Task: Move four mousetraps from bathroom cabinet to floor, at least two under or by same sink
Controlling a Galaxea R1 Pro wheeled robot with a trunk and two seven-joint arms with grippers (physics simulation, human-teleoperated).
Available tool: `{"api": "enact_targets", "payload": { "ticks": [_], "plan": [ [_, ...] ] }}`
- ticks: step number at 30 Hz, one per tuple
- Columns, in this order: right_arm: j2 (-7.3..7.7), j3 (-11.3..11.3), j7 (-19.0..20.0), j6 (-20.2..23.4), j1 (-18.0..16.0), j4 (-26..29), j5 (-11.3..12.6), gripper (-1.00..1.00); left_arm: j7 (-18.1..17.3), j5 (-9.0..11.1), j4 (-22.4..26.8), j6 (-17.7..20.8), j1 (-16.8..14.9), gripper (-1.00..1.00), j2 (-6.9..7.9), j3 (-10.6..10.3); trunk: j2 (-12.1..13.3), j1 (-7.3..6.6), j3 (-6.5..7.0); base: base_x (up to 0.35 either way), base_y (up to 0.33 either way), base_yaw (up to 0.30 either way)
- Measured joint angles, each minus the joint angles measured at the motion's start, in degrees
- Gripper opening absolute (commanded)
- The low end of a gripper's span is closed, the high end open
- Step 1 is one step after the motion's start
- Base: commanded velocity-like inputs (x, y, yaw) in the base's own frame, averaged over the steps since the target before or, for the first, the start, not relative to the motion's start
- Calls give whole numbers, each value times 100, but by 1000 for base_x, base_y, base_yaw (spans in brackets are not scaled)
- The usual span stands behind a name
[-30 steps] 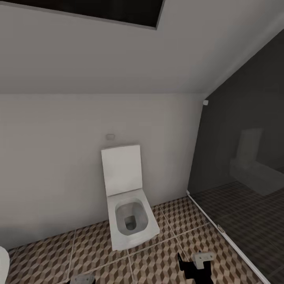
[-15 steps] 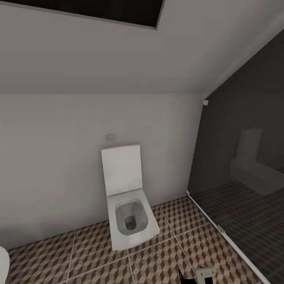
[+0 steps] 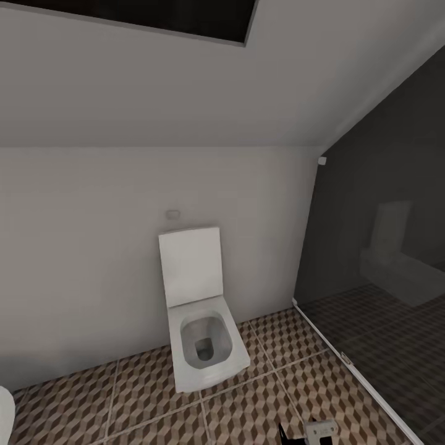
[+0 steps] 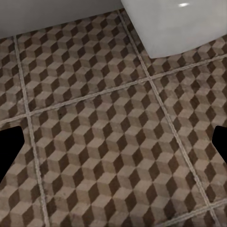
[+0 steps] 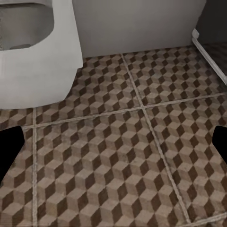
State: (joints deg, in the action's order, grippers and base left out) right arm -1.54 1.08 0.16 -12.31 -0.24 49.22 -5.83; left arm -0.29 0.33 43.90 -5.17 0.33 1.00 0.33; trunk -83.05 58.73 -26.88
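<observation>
Two pincers, both apart, nothing between the tips. Left pincer [image 4: 113, 146]: dark fingertips [image 4: 9, 149] at opposite edges of the left wrist view, wide gap, bare bathroom floor [image 4: 104, 142] below it. Right pincer [image 5: 113, 149]: same pose, dark fingertips [image 5: 10, 151] at opposite edges of the right wrist view, wide gap over the cube-pattern tiles.

Head view: part of the right arm [image 3: 312, 431] pokes in at the bottom edge, a pale grey bracket on a black body, held low over the floor. Cannot tell the pincer spread from that view.

Task thing in sight is the bathroom floor: brown, beige and white cube-print tiles with pale grout lines, directly beneath both pincers, running out to the wall.

No readable writing, brands or labels anywhere.

Further out: white toilet [image 3: 201, 343] with square bowl, lid raised against the wall. Its base corner sits near the left pincer in the left wrist view, and its bowl and side sit near the right pincer in the right wrist view. Small pale flush plate [image 3: 173, 214] on the wall above the lid. Dark glass partition [image 3: 383, 247] on the right with a white bottom rail, showing a faint toilet reflection. White rounded edge [image 3: 5, 411] at far left, cannot tell what it is. Dark panel [image 3: 154, 15] in the ceiling, farthest.
</observation>
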Motion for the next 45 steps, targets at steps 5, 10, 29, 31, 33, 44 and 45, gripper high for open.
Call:
{"api": "enact_targets", "payload": {
  "ticks": [5,10,29,31,33,44,45],
  "plan": [
    [-2,6,-14,-102,-1,-230,-6,100,0,4,-2,0,0,100,0,-1,0,0,0,0,0,0],
    [-9,7,-21,-124,-1,-266,-8,100,-2,7,-37,0,0,100,-3,-8,0,0,0,0,0,0],
    [-10,7,-24,-129,0,-272,-9,100,-2,7,-219,-1,-1,100,-13,-9,0,0,72,0,0,-149],
    [-10,7,-24,-129,0,-272,-9,100,-2,7,-242,-2,-1,100,-16,-9,0,0,85,0,0,-223],
    [-10,7,-24,-129,0,-272,-9,100,-2,7,-275,-3,-1,100,-28,-9,0,0,99,0,0,-223],
    [-11,7,-24,-129,0,-272,-9,100,-2,-16,-375,-9,-1,100,-140,-9,0,3,173,-208,0,-224],
    [-11,6,-24,-129,0,-272,-9,100,-2,-17,-376,-10,-1,100,-141,-9,0,3,180,-323,0,-224]
  ]
}}
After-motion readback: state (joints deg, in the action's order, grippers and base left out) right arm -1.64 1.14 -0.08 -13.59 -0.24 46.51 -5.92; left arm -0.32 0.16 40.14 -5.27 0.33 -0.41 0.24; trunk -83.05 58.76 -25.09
